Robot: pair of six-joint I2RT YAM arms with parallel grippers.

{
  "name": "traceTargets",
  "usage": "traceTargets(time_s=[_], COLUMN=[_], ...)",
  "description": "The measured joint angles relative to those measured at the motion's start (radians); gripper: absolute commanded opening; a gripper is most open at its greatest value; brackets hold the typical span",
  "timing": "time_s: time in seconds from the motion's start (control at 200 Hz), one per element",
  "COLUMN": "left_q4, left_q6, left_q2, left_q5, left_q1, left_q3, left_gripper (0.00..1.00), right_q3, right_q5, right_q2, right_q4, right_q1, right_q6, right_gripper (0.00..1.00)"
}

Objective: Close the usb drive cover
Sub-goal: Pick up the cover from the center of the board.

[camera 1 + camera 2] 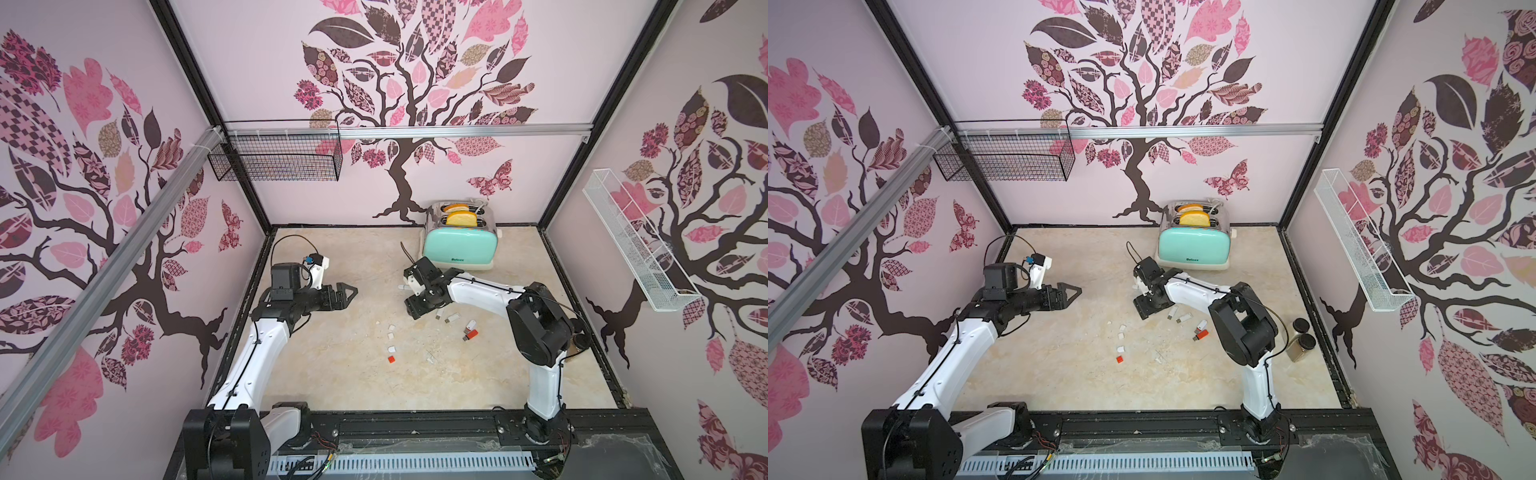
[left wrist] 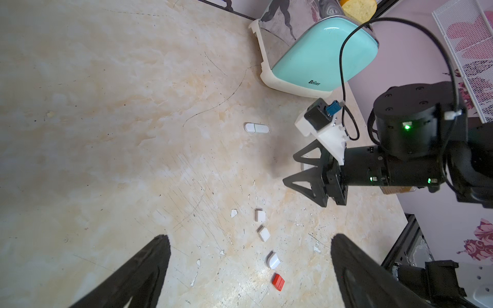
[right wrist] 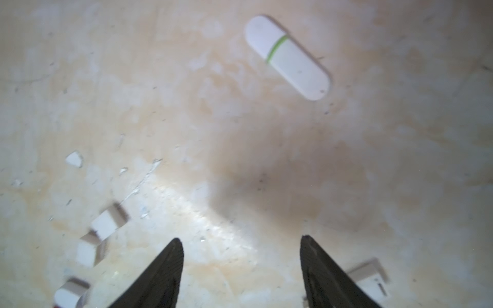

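Note:
A white usb drive with a green band lies on the table with its cover on, also seen from the left wrist as the capped drive. My right gripper hovers just beside it, open and holding nothing. Several loose covers lie in a row: white covers and one red cover. Uncapped white drives and a red drive lie under the right arm. My left gripper hangs open at the left, well clear of them; the left wrist view shows the covers between its fingers.
A mint toaster with bread slices stands at the back, close behind the right gripper. Two dark-lidded jars stand at the right edge. A black wire basket and a white wire shelf hang on the walls.

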Motion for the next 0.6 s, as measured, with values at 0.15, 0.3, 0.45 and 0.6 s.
traceTargets(time_s=[0.15,0.3,0.45,0.6], left_q4=[-0.004,-0.004,-0.004,-0.004], left_q6=[0.000,0.000,0.000,0.000], left_q2=[0.000,0.000,0.000,0.005], left_q5=[-0.001,-0.001,0.000,-0.001], left_q1=[0.000,0.000,0.000,0.000], left_q3=[0.000,0.000,0.000,0.000], left_gripper=[0.98,0.98,0.98,0.98], right_q3=[0.077,0.165,0.252,0.357], right_q5=[-0.022,-0.036,-0.029,-0.007], right_q2=[0.037,0.085,0.119,0.181], right_q4=[-0.061,-0.119,-0.198,-0.281], right_q1=[0.090,0.122,0.127,0.142], right_q6=[-0.035,-0.042,-0.047,-0.059], right_gripper=[0.68,0.66,0.64,0.60])
